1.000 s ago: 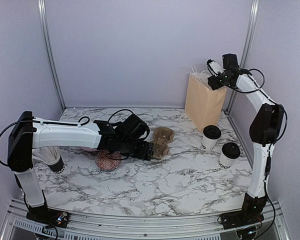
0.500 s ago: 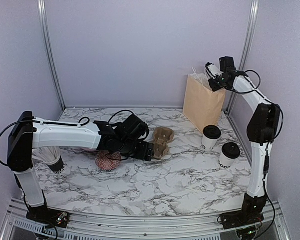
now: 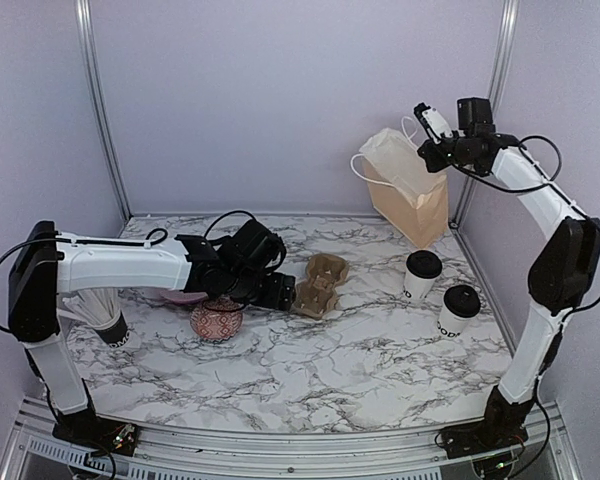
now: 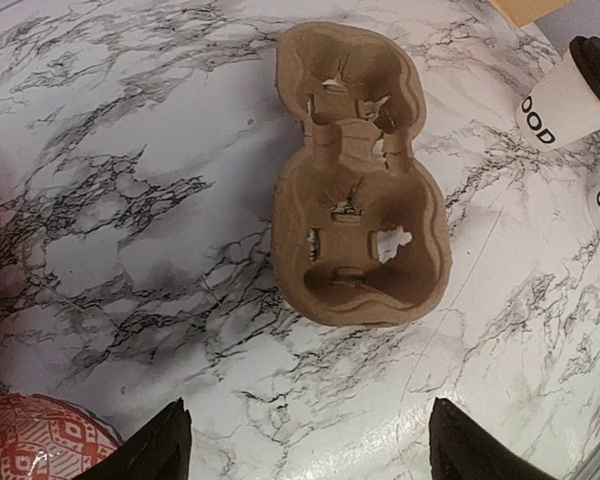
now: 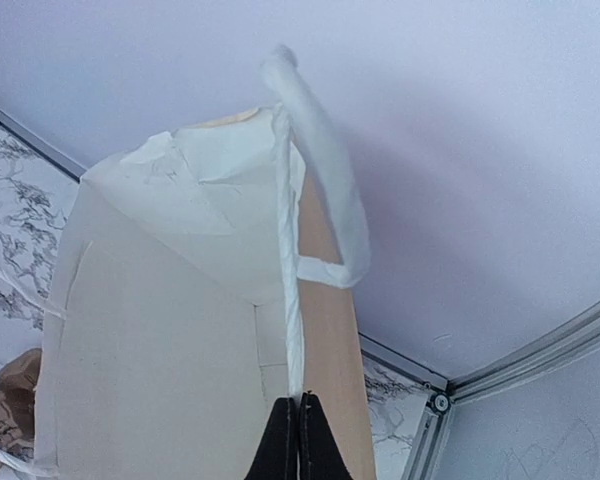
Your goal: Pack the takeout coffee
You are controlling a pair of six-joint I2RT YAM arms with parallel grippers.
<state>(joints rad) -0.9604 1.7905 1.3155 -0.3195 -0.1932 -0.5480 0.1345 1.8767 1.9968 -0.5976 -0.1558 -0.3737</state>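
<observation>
Coffee cups [image 3: 421, 275] wait at the table's [image 3: 330, 370] right edge; right gripper [image 5: 298, 408] pinches the bag handle [image 5: 292, 290] to open it; left gripper [image 4: 305, 440], spread, should take the tray [image 4: 358, 180].

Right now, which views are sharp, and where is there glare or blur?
Top external: even soft light, hardly any shadow around the coffee cups. Left wrist: cup tray sharp, pale glare on the marble table near the lower edge. Right wrist: paper bag close and slightly soft, its handle blurred at the top.
</observation>
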